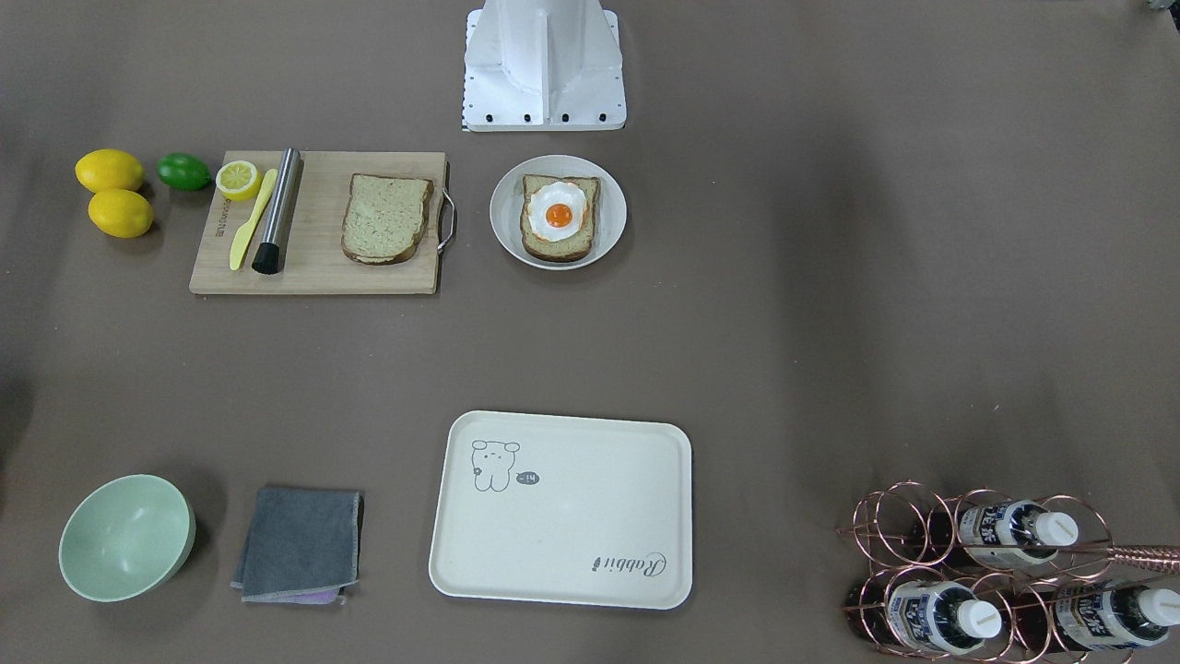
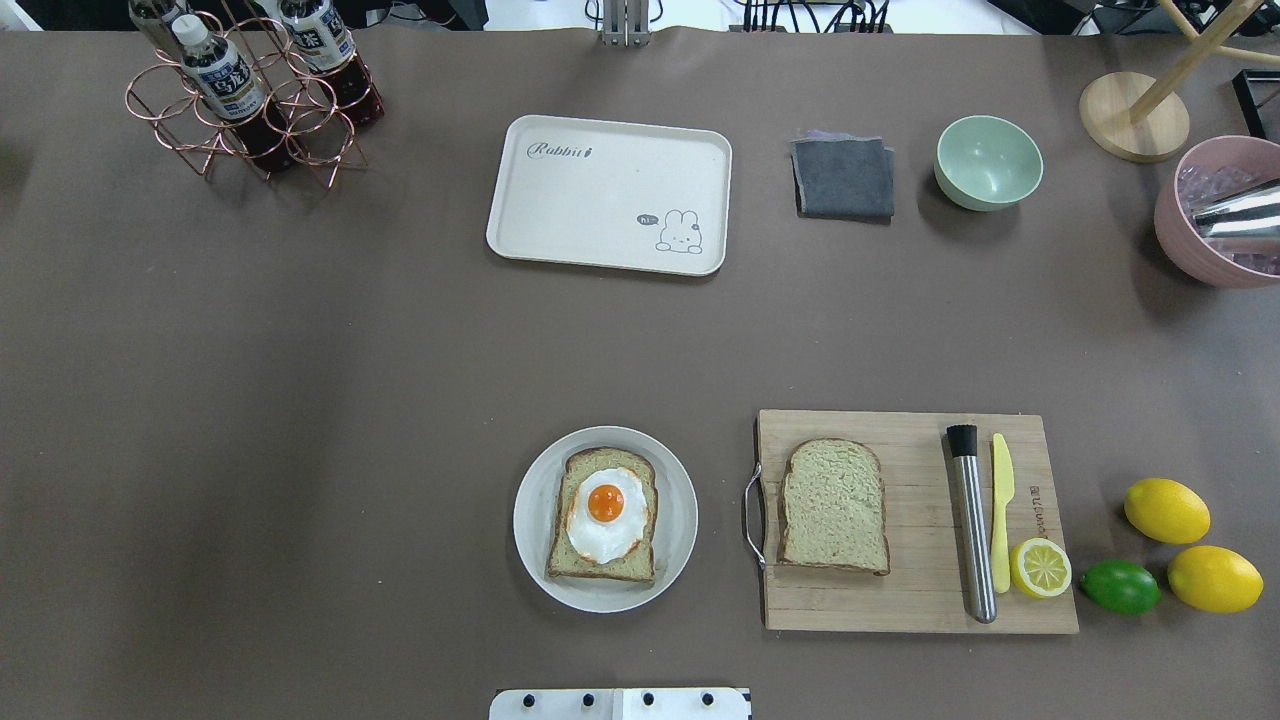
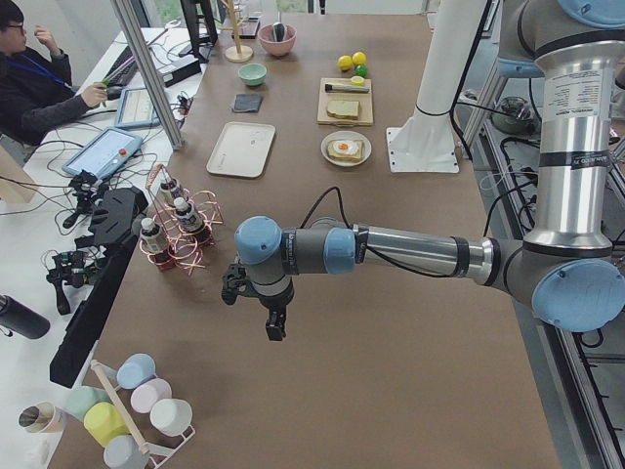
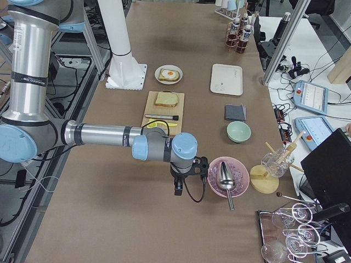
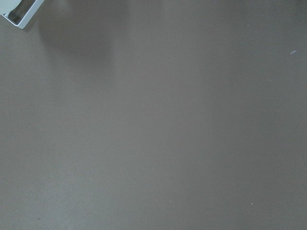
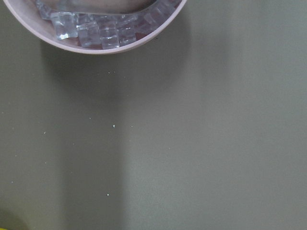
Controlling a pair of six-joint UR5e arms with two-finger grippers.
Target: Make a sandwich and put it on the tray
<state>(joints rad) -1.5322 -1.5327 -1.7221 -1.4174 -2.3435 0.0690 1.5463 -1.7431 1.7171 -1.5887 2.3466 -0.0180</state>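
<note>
Right, front view: tray (image 1: 560, 509) near the camera, egg-topped slice (image 1: 559, 218) on the round plate (image 1: 505, 221), plain slice (image 1: 386, 219) on the cutting board (image 1: 318, 231). Left-end view: left gripper (image 3: 275, 327) hangs well apart from the food (jaws unreadable). Right-end view: right gripper (image 4: 178, 189) beside the pink bowl (image 4: 244, 174), likewise unreadable.

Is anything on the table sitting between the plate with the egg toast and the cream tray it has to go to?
Nothing visible does. Bare table lies between the egg toast on its plate and the tray. The gray cloth sits beside the tray and the cutting board beside the plate, both off that line.
</note>
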